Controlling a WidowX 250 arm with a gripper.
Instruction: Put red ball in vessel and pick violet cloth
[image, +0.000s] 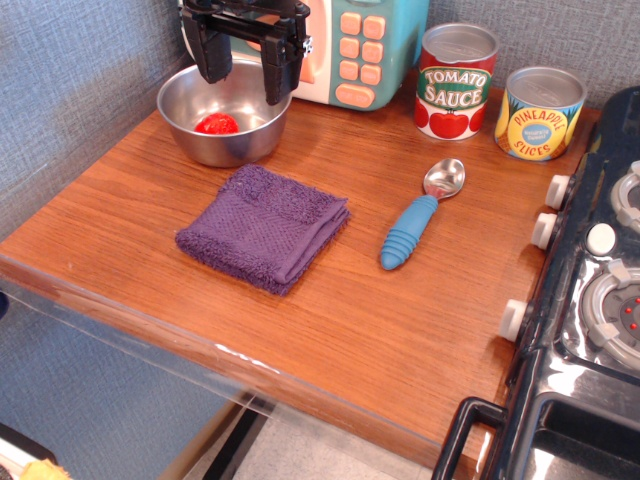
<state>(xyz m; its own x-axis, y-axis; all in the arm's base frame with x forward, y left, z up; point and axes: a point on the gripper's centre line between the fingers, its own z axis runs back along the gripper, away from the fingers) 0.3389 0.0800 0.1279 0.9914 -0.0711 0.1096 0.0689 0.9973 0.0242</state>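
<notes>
A: Stage of task? Red ball (217, 124) lying inside vessel (180, 95), toward the near-left of the bowl floor. First half apparently done.

B: Hand (245, 65) poised above vessel, fingers apart, nothing between them; no contact with ball visible. Violet cloth (264, 226) flat and folded on bench (400, 320), just in front of vessel, untouched. Second half outstanding.

A: Edges? Cloth near corner close to front bench edge, clear of the drop. Far corner just short of vessel's base.

B: Open room? Bare wood right of cloth as far as scoop (417, 218), blue handle angled toward cloth but apart from it. Tomato sauce can (456, 80) and pineapple can (540, 112) well back at the wall. Toy microwave (360, 50) directly behind hand. Stove (600, 270) along right side, knobs facing bench.

A: Likely requirement: short travel forward and down from vessel onto cloth; rim of vessel the sole nearby obstacle.
</notes>
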